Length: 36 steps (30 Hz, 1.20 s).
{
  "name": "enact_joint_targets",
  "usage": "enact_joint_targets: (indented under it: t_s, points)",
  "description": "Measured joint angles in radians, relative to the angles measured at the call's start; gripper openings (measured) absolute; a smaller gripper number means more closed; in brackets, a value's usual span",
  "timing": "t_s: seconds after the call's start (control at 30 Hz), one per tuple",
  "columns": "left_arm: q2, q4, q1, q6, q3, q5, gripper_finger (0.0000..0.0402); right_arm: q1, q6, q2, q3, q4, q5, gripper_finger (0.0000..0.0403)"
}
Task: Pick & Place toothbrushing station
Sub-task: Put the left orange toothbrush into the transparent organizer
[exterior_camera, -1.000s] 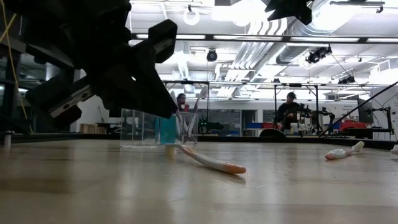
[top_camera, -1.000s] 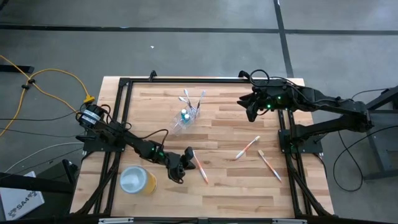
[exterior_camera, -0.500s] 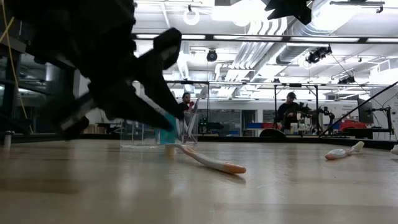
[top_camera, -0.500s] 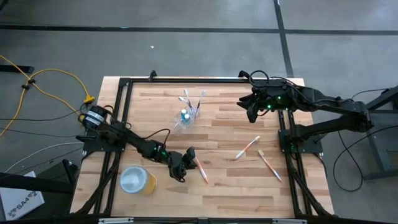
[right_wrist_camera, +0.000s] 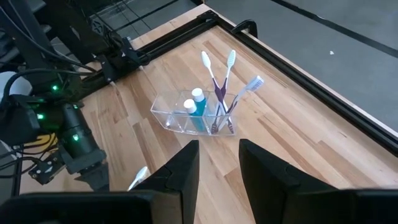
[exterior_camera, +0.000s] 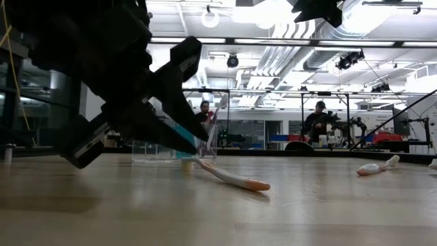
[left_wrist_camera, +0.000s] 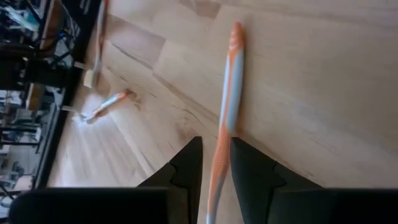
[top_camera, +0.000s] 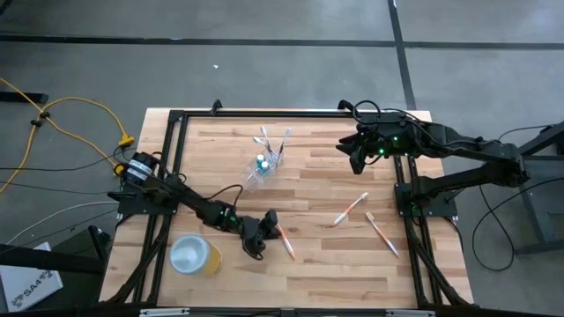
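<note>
1. A yellow cup (top_camera: 194, 255) with a pale top stands near the desk's (top_camera: 335, 273) near left corner; the desk is pale wood planks inside a black metal frame.
2. The left arm reaches low across the near left part of the desk. The left gripper (top_camera: 261, 236) is tilted down at the head end of a slim orange-and-white toothbrush (top_camera: 285, 238) that lies flat on the wood.
3. In the left wrist view the two dark fingers (left_wrist_camera: 186, 168) stand slightly apart with the toothbrush handle (left_wrist_camera: 227, 112) running between them; whether they press on it cannot be told.
4. A clear plastic holder (top_camera: 263, 167) sits left of centre toward the far side of the desk. In the right wrist view (right_wrist_camera: 196, 117) it is boxy with compartments, holding two small blue bottles with white caps and upright toothbrushes (right_wrist_camera: 219, 87) with purple and white handles.
5. Two more orange-and-white toothbrushes lie flat right of centre: one (top_camera: 351, 210) angled, another (top_camera: 382, 232) just to its right.
6. The right arm is raised over the far right of the desk; the right gripper (top_camera: 354, 151) holds nothing, fingers (right_wrist_camera: 180, 171) parted.
</note>
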Motion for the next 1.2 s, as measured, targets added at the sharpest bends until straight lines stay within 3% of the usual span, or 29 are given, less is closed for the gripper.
enact_joint_targets:
  t_s: [0.8, 1.2]
  points:
    - [0.0, -0.054, 0.003, -0.157, 0.001, 0.039, 0.0076, 0.0, -0.014, 0.0, 0.0, 0.0, -0.018, 0.0105]
    - [0.0, -0.312, 0.003, -0.228, 0.144, 0.054, 0.0075, 0.0, -0.021, 0.0, 0.0, -0.011, -0.019, 0.0105]
